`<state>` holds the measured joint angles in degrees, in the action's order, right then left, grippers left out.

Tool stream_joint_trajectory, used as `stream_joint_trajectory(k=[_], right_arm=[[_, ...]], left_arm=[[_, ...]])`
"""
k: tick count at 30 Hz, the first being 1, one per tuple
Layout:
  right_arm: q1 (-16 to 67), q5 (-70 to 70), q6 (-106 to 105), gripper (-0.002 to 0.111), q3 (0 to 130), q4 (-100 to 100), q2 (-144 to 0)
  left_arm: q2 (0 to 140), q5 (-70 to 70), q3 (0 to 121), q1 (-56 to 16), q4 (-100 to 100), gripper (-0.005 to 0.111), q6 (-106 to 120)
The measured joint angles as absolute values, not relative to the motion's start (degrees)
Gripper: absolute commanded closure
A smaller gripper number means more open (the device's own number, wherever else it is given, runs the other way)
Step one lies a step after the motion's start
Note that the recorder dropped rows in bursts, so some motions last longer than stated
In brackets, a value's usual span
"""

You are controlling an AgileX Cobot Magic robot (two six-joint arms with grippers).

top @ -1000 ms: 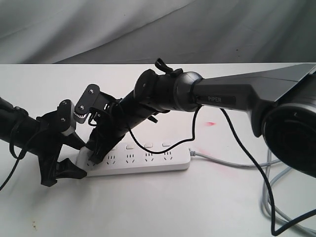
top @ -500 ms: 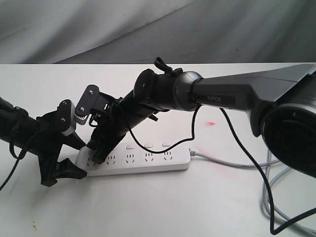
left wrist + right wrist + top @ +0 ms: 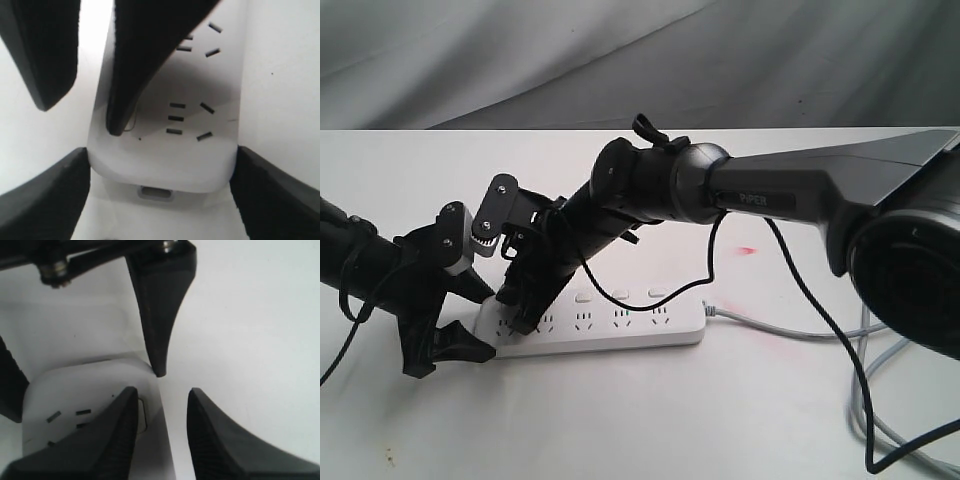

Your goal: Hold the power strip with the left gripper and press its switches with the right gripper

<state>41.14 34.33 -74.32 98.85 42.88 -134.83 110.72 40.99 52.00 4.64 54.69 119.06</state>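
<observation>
The white power strip [image 3: 620, 325] lies flat on the table, its grey cable [image 3: 770, 326] leaving its right end. My left gripper [image 3: 470, 322] is shut on its left end, and in the left wrist view the fingers [image 3: 55, 192] press both sides of the strip [image 3: 165, 160]. My right gripper [image 3: 520, 312] reaches across to that same end. Its jaws stand slightly apart: one fingertip [image 3: 120, 435] rests on the strip [image 3: 75, 390] over a switch [image 3: 142, 415], the other hangs past the edge. Three switches [image 3: 620, 294] show to the right.
A thin black cable [image 3: 715, 270] droops from the right arm over the strip. Grey and black cables [image 3: 865, 420] loop on the table at the front right. A small red mark [image 3: 748, 250] lies behind the strip. Grey cloth [image 3: 620, 60] hangs behind the table.
My right gripper has edged slightly down over the strip's left end. The left gripper and the strip have not moved.
</observation>
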Motion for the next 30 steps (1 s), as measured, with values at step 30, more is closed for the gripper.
stream_joint_trajectory(k=[30], right_arm=[[38.8, 41.2, -75.5, 0.076, 98.3, 40.0, -129.3]], left_arm=[[110.7, 41.0, 52.0, 4.6, 54.7, 0.046, 119.1]])
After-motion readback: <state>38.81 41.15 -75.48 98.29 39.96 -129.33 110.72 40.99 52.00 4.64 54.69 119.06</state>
